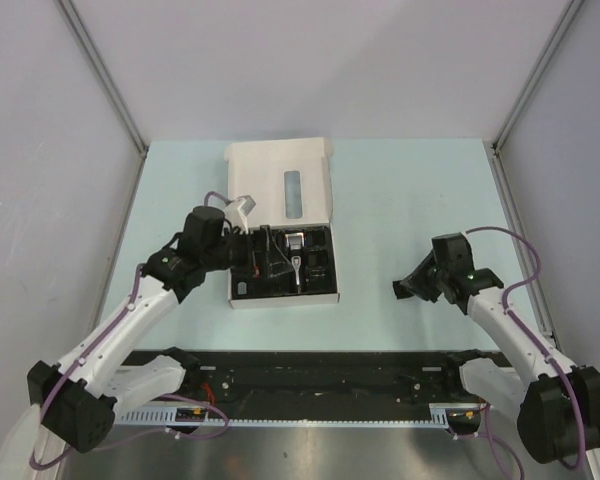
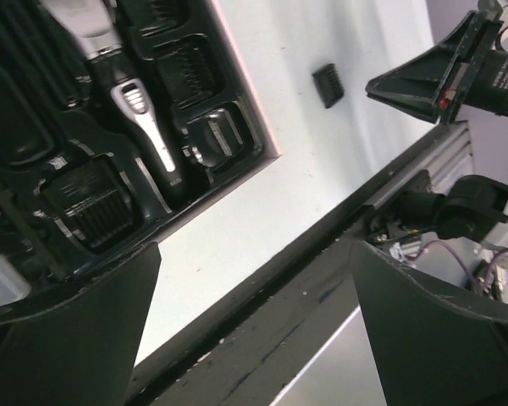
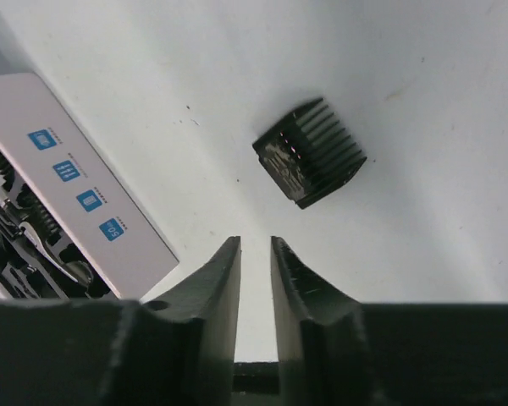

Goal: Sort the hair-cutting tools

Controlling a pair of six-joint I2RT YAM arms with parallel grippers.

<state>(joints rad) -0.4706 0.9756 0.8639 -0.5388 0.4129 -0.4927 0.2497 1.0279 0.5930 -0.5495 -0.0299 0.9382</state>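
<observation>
The black-and-silver clipper [image 2: 144,127] lies in the black tray [image 1: 320,283] of the white box, with comb guards [image 2: 190,76] in pockets beside it. It also shows in the top view [image 1: 296,250]. My left gripper [image 1: 242,250] hovers over the tray's left part, wide open and empty [image 2: 254,279]. One loose black comb guard [image 3: 311,152] lies on the table to the right of the box; it also shows in the left wrist view [image 2: 328,85]. My right gripper [image 3: 255,245] is just short of it, its jaws almost together with a thin gap, holding nothing. It sits right of the box in the top view [image 1: 405,288].
The box's white lid [image 1: 280,180] lies open behind the tray. A black rail [image 1: 320,375] runs along the near table edge. Grey walls stand at the left, right and back.
</observation>
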